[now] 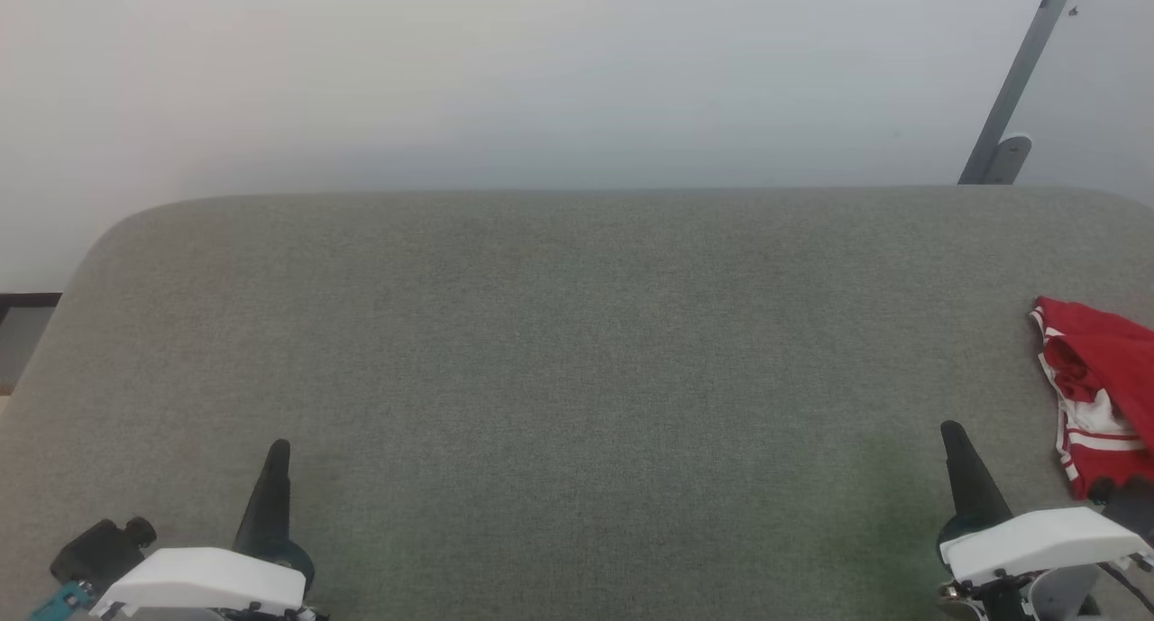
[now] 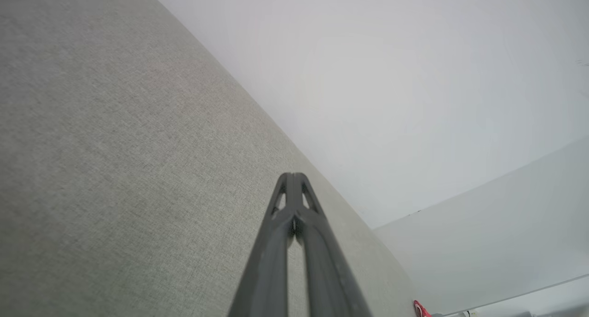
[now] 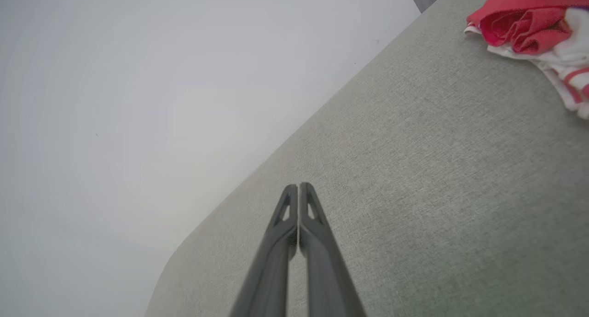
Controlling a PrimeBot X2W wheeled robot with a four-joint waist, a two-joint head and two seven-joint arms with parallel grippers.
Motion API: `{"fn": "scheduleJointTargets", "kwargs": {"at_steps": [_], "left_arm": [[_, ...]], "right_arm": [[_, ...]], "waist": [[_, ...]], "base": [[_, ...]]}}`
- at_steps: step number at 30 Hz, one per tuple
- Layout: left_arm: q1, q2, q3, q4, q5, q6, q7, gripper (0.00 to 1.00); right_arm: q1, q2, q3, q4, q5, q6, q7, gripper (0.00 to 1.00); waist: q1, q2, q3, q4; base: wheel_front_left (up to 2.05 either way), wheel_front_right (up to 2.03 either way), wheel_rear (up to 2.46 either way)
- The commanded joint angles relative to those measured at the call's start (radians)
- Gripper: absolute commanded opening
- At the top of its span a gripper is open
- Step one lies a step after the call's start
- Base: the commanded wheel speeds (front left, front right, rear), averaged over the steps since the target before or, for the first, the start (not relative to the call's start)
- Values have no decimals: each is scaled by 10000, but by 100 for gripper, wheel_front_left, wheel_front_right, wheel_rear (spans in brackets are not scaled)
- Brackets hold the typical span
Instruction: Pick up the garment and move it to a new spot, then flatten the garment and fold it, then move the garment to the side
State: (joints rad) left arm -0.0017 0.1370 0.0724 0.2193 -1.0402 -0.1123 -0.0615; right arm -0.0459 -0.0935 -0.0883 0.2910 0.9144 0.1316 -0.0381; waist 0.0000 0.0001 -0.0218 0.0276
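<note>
The garment is a red heap with white and red-striped trim, bunched at the right edge of the grey fabric surface; it is cut off by the frame. Its crumpled folds lie at the upper right of the right wrist view, and a red sliver of the garment peeks in low in the left wrist view. My right gripper is shut and empty, hovering just left of the heap. My left gripper is shut and empty at the lower left, far from the cloth. Fingertips meet in both wrist views.
A pale wall rises behind the surface's far edge. A slanted grey metal bar with a bracket stands at the upper right. The surface has rounded far corners, and a strip of dark floor edge lies off to its left.
</note>
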Motion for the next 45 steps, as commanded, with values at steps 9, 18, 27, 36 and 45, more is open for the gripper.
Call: {"fn": "scheduleJointTargets", "kwargs": {"at_steps": [9, 18, 27, 36, 45], "left_arm": [[-390, -117, 137, -34, -1022, -94, 328, 0], [-505, -239, 184, 12, -1740, -105, 552, 0], [-608, -350, 235, 59, -2504, -127, 785, 0], [-745, -464, 276, 104, -3180, -148, 995, 0], [-835, -578, 317, 145, -3807, -164, 1190, 0]], "right_arm": [[-314, 75, -57, -233, 1255, -7, 282, 0], [-356, 128, -89, -272, 2126, -7, 480, 0], [-436, 184, -125, -304, 3035, -8, 680, 0], [-490, 240, -159, -348, 3871, -10, 867, 0], [-519, 291, -190, -389, 4656, -10, 1029, 0]], "waist": [[0, -1, 30, -34], [0, -1, 56, -62], [0, -1, 85, -95], [0, -1, 114, -127], [0, -1, 143, -160]], "base": [[0, 0, 0], [0, 0, 0], [0, 0, 0], [0, 0, 0], [0, 0, 0]]}}
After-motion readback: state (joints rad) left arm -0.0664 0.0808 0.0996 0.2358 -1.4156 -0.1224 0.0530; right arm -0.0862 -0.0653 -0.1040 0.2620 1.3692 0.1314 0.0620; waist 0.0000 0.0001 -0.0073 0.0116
